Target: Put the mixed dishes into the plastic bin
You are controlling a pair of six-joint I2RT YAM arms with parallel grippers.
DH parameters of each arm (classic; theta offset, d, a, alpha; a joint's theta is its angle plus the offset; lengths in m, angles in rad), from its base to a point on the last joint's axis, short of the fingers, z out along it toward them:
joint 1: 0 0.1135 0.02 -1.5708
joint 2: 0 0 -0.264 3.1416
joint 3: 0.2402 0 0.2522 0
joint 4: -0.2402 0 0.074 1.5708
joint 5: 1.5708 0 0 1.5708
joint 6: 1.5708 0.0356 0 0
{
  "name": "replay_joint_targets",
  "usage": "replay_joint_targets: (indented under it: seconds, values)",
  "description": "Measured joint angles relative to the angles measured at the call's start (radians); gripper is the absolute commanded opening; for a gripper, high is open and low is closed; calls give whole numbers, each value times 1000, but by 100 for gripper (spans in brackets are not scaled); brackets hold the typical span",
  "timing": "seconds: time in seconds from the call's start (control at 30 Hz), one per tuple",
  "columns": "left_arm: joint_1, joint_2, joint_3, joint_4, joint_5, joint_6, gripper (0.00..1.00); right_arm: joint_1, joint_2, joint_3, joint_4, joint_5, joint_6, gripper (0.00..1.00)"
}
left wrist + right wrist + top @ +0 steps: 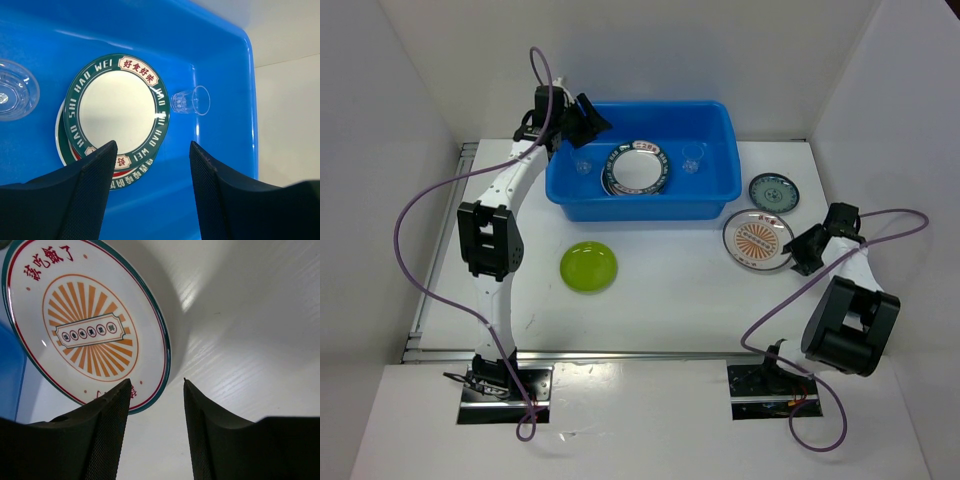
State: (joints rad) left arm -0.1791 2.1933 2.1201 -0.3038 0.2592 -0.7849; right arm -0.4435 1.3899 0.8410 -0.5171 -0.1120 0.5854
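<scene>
A: Where are the dishes now?

B: Two white plates (pixel 117 112) with teal rims lie stacked on the floor of the blue bin (pixel 640 208). One clear cup (pixel 190 101) stands upright just beside them. The other cup (pixel 12 90) is on the opposite side of the stack, a little apart, and it looks upright.

A: And outside the bin?

B: Three plates are on the table (pixel 670 300). The orange plate (pixel 85 330) is near the right front corner of the bin. The dark plate (pixel 774 192) is just behind it, close but not touching. The green plate (pixel 588 267) lies alone in front of the bin, toward the left.

A: What does the left gripper (pixel 150 147) do?

B: It hangs over the far left part of the bin and looks down at the stack. Its fingers are spread wide and nothing is between them.

A: And the right gripper (pixel 156 382)?

B: It is low, at the right edge of the orange plate. Its fingers are also apart and empty. The rim of the plate comes close to one finger, but I cannot tell if they touch.
</scene>
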Motion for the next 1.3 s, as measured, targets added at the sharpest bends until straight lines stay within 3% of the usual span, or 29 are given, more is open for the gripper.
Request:
replay_joint_targets:
  seconds: [0.67,1.3]
  values:
    - [0,-1,-33,13,6,0,67,78,15,-97,86,-23,165,50]
    - [5,-5,-56,21,8,0,67,214,52,-114,122,53,265,49]
